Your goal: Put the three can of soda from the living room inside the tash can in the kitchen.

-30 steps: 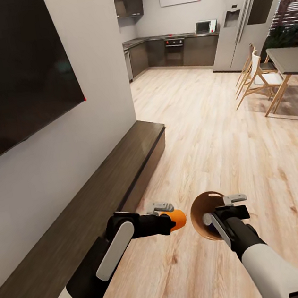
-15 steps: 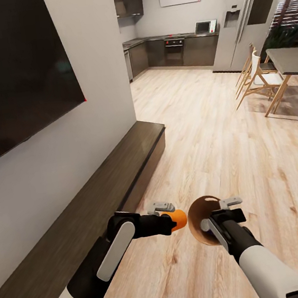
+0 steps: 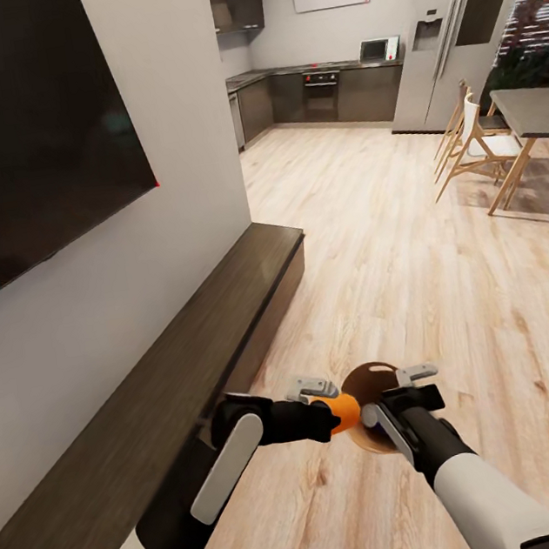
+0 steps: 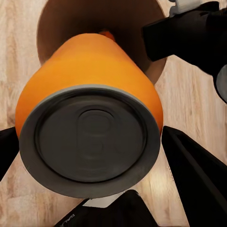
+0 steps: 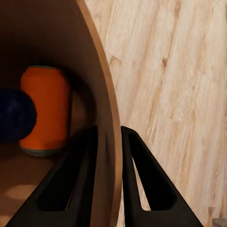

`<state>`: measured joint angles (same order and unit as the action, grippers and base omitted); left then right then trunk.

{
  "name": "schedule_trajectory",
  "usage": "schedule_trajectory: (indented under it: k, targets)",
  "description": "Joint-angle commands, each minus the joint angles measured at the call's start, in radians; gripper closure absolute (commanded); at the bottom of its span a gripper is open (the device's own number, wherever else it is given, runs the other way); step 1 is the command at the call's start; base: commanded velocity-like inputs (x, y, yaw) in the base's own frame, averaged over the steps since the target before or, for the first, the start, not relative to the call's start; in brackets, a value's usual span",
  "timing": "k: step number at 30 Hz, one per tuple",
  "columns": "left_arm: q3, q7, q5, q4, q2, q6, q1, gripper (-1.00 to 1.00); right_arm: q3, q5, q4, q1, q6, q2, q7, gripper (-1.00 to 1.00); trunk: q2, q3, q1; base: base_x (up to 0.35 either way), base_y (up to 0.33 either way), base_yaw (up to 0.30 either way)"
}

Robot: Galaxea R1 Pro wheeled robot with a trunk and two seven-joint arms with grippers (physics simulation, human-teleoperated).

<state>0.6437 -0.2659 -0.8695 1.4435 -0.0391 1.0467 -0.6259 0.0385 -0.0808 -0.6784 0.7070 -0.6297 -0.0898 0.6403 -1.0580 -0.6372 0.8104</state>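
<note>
My left gripper (image 3: 336, 406) is shut on an orange can of soda (image 3: 346, 411), held sideways with its end at the mouth of the tash can (image 3: 372, 383). The left wrist view has that can (image 4: 92, 118) close up, silver top toward the camera, with the bin's brown opening (image 4: 71, 14) behind it. My right gripper (image 3: 397, 397) is shut on the bin's rim, one finger inside and one outside the wall (image 5: 109, 142). Inside the bin lie a second orange can (image 5: 46, 109) and a dark blue can (image 5: 14, 116).
A long low dark bench (image 3: 174, 369) runs along the wall at the left under the TV (image 3: 26, 144). The kitchen (image 3: 325, 82) with oven, microwave and steel fridge (image 3: 456, 18) lies far ahead. A dining table and chairs (image 3: 500, 135) stand at the right on the wooden floor.
Both arms have come together: the left gripper moved right with the orange can, and the right gripper brought the bin left until the can reached its mouth.
</note>
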Motion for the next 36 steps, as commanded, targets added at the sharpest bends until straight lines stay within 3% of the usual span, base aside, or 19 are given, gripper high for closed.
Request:
schedule_trajectory:
  k: [1, 14, 36]
  targets:
    - [0.006, 0.0, 0.003, -0.006, -0.005, 0.0, 0.0, 1.0, 0.011, -0.012, -0.001, 0.0, -0.004, -0.002, -0.004, 1.0, 0.0, 0.0, 0.0, 0.0, 0.0, 0.0]
    - [0.023, -0.002, 0.005, -0.04, -0.013, 0.0, 0.0, 1.0, 0.044, -0.009, -0.001, 0.0, -0.005, -0.032, -0.012, 1.0, 0.0, 0.0, 0.0, 0.0, 0.0, 0.0]
    - [0.024, -0.003, 0.01, -0.067, -0.009, 0.0, 0.0, 1.0, 0.045, -0.004, -0.001, 0.0, -0.006, -0.03, -0.032, 1.0, 0.0, 0.0, 0.0, 0.0, 0.0, 0.0]
